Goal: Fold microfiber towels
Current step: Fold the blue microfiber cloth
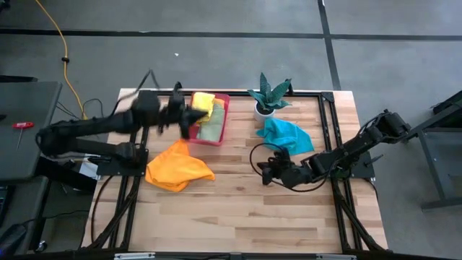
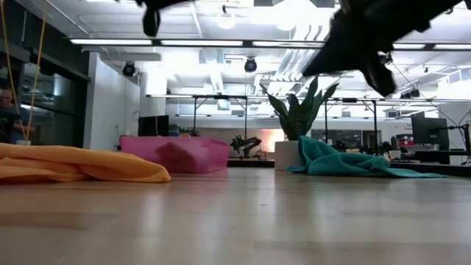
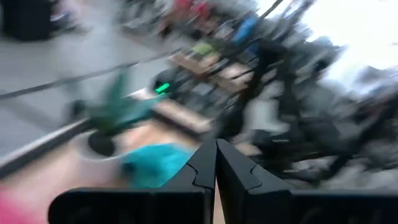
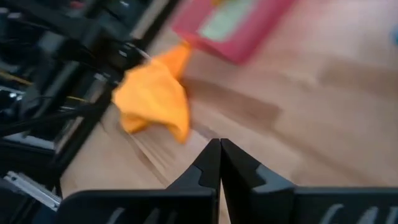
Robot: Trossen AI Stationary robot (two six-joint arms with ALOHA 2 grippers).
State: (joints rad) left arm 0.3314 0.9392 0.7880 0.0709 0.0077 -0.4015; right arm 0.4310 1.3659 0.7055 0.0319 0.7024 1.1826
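An orange towel (image 1: pixel 179 167) lies crumpled on the table's left part, also in the right wrist view (image 4: pixel 154 96) and the low view (image 2: pixel 73 163). A teal towel (image 1: pixel 286 134) lies bunched at the far right, beside a potted plant; it also shows in the left wrist view (image 3: pixel 155 163). A yellow towel (image 1: pixel 203 102) and a light green towel (image 1: pixel 214 124) lie in the pink tray (image 1: pixel 224 108). My left gripper (image 3: pixel 216 162) is shut and empty, above the tray's left side (image 1: pixel 189 119). My right gripper (image 4: pixel 219 158) is shut and empty, above the table's middle (image 1: pixel 266 172).
A potted plant in a white pot (image 1: pixel 266 97) stands at the far edge beside the teal towel. Bare wooden table (image 1: pixel 238 217) stretches across the near half. A black metal frame (image 1: pixel 328 108) runs around the table's sides.
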